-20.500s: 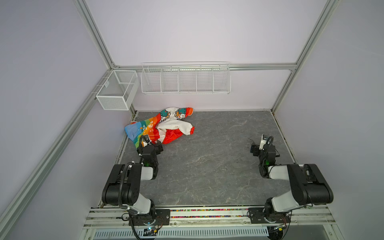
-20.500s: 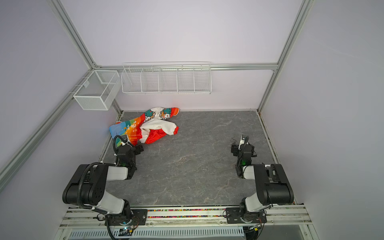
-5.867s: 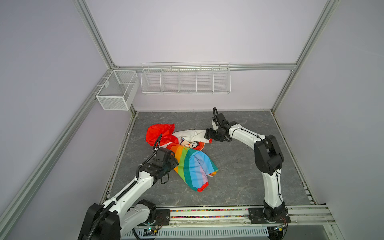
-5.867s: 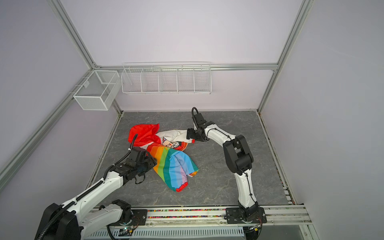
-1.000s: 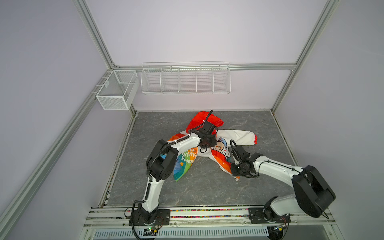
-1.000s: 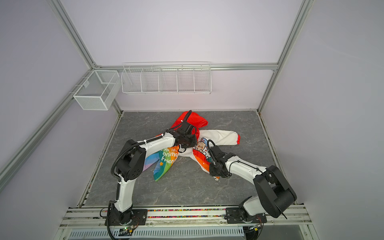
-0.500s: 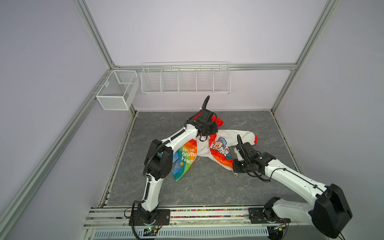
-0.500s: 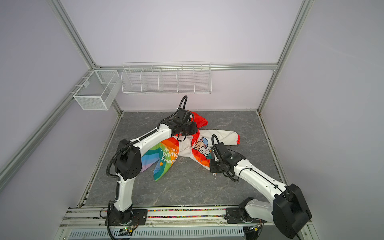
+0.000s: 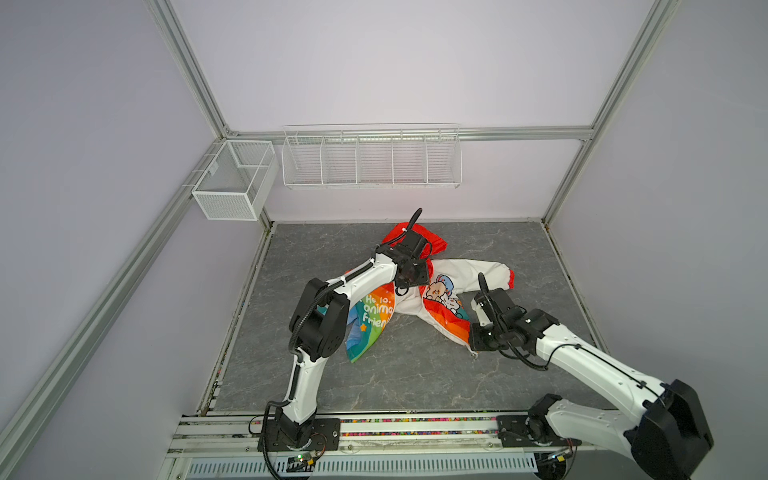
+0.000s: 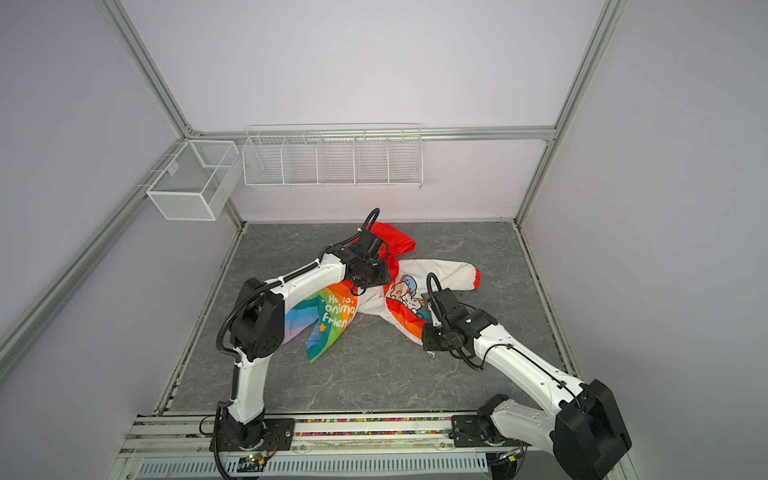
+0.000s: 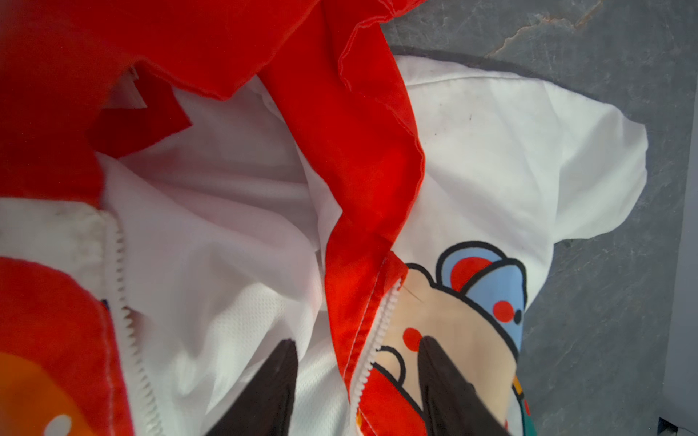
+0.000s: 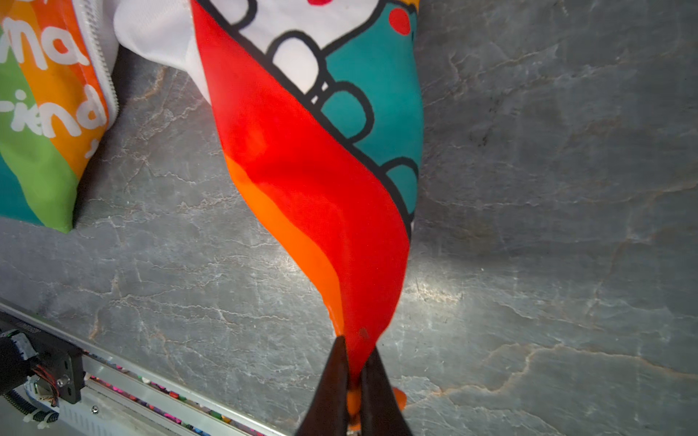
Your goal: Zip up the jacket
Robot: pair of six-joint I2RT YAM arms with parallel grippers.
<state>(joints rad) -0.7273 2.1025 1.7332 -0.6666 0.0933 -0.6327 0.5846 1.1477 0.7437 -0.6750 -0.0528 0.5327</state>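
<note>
The jacket (image 9: 455, 276) lies unzipped on the grey table, seen in both top views, red hood at the back, rainbow half (image 10: 332, 316) on the left, cartoon half (image 10: 409, 291) on the right. My left gripper (image 11: 358, 339) hovers open at the collar. Its fingers (image 11: 279, 373) straddle the white zipper teeth (image 11: 381, 328) of the cartoon half without pinching them. The other zipper row (image 11: 124, 302) runs apart from it. My right gripper (image 12: 357, 345) is shut on the jacket's bottom corner (image 12: 362, 302), holding the red-orange hem stretched. In a top view that gripper (image 9: 473, 347) sits at the hem's front tip.
A mesh basket (image 9: 232, 183) and a wire rack (image 9: 370, 160) hang on the back walls above the table. The arms' base rail (image 9: 374, 428) runs along the front edge. Bare grey table (image 9: 415, 374) lies in front of the jacket.
My left jaws went from shut to open at the collar. My right gripper closed on the hem corner and drew it toward the front right, straightening the cartoon half.
</note>
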